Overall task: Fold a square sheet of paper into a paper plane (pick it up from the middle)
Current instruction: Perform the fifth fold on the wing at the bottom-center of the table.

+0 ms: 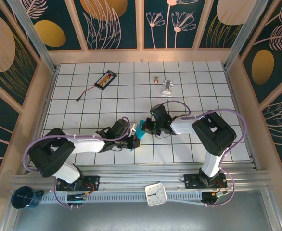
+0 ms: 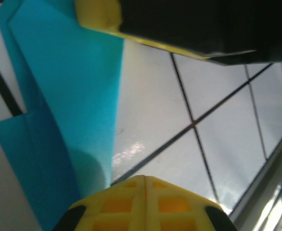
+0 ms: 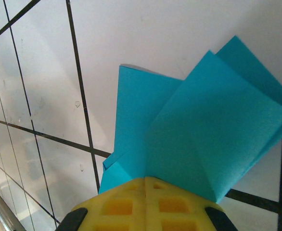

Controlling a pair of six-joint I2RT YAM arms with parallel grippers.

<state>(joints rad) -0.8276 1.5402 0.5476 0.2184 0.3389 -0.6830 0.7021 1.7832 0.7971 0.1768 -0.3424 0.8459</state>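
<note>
The white grid table [image 1: 203,86] is taking up most of the top view, and the two arms are reaching over it toward a spot just to the 6 o'clock side of its centre. The left gripper [image 1: 131,139] is coming in from 8 o'clock and the right gripper [image 1: 148,126] from 3 o'clock, their tips nearly meeting. Between them the square sheet of paper [image 1: 140,130] is lying on the tiles, already doubled into several overlapping teal layers, not yet a dart. In the right wrist view the right gripper [image 3: 146,185] is clamping shut on the sheet [image 3: 203,134], which is fanning out from its yellow fingers toward 1 o'clock. In the left wrist view the left gripper [image 2: 143,192] is showing its jaws pressed together, with the paper [image 2: 59,96] running past at 9 o'clock; whether it is pinching an edge is hard to tell. A black battery pack [image 1: 105,80] is lying well apart at 11 o'clock and a small silver piece [image 1: 167,87] at 1 o'clock. This is looking like a mid-fold step; the next move is probably calling for the right fingers to open and close again while the left is staying shut.
</note>
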